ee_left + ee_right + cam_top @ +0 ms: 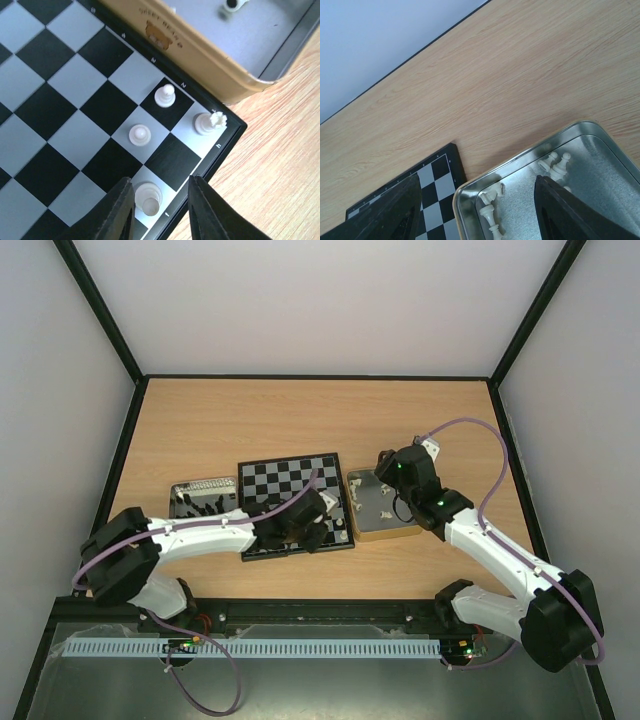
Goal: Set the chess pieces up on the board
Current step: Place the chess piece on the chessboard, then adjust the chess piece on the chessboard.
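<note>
The board lies mid-table. My left gripper hovers over its near right corner. In the left wrist view it is open, its fingers either side of a cream-white piece standing on a light edge square, close to the left finger and apart from the right one. Two white pawns and a white rook stand nearby. My right gripper is open and empty above the right tin, where several white pieces lie loose.
A metal tin holding black pieces sits against the board's left side. The right tin touches the board's right edge; its tan wall also shows in the left wrist view. Bare wood lies beyond the board, up to black frame walls.
</note>
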You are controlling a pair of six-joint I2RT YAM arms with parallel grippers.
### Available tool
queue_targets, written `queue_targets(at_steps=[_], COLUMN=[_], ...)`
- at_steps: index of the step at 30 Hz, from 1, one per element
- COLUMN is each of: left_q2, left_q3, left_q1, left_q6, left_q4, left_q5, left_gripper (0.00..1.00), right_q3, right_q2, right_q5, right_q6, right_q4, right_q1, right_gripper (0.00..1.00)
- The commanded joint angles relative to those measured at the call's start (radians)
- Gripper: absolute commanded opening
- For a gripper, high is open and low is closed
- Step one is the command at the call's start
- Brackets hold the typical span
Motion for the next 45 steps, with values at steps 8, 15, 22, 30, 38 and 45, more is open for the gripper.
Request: queue_targets(at_steps=[8, 15, 22, 30, 38, 45], left_q2=[-0.116, -0.122, -0.081, -0.06, -0.046, -0.039], left_q3=[-0.024, -0.075, -0.072, -0.071, -0.062, -0.059], left_q1=[0.104, 0.145, 0.15, 0.149, 0.149, 0.149], left_q6=[-0.059, -0.071, -0.074, -0.076, -0.074, -0.075], left_q4=[-0.014, -0.023, -0.035, -0.055, -0.071, -0.081], left_q5=[0.087, 0.143, 0.18, 0.182, 0.181, 0.177], left_gripper=[0.38, 0.31, 0.24, 0.21, 0.13, 0.12], right_q3=[-0.022, -0.027, -0.026, -0.029, -0.029, -0.03], right_q2=[-0.016, -0.007, -0.004, -0.002, -0.001, 0.001], right_q5=[0.007, -0.007, -0.01, -0.011, -0.013, -0.017], right_q6=[0.012, 0.016, 0.017, 0.018, 0.019, 0.019], right_q4=[-0.009, 0.002, 0.002, 0.004, 0.007, 0.011], right_q1=[-0.007, -0.009, -0.01, -0.01, -0.012, -0.012], right_gripper=[0.61, 0.61, 0.61, 0.61, 0.61, 0.61])
